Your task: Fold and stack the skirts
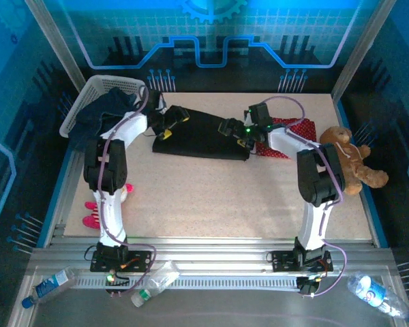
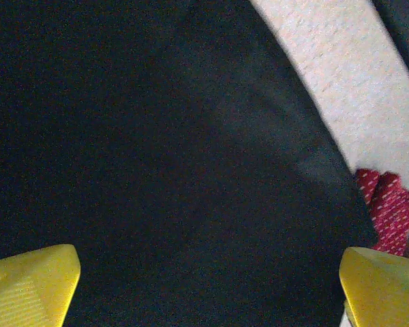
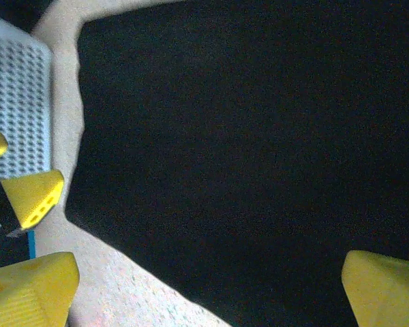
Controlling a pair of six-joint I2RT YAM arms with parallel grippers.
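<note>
**A:** Where's the black skirt (image 1: 204,139)?

**B:** Flat on the desk (image 1: 211,197), far middle. The left jaws and right jaws hang over it, both spread wide, gripping nothing.

**A:** Around it?

**B:** The red dotted skirt (image 1: 292,129) lies just beside its right end, with a teddy bear (image 1: 351,163) beyond. Denim skirts (image 1: 102,112) are heaped in the white basket (image 1: 95,85) on the left. The left arm partly hides a pink plush toy (image 1: 92,219).

**A:** Wrist views?

**B:** Left's catches the red cloth's edge. Right's catches the basket's perforated wall.

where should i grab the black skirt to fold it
Probably the two near corners of the black skirt, pinched from above, one per arm. It lies flat and spread wide, so only its edges and corners give loose cloth to pinch.
</note>
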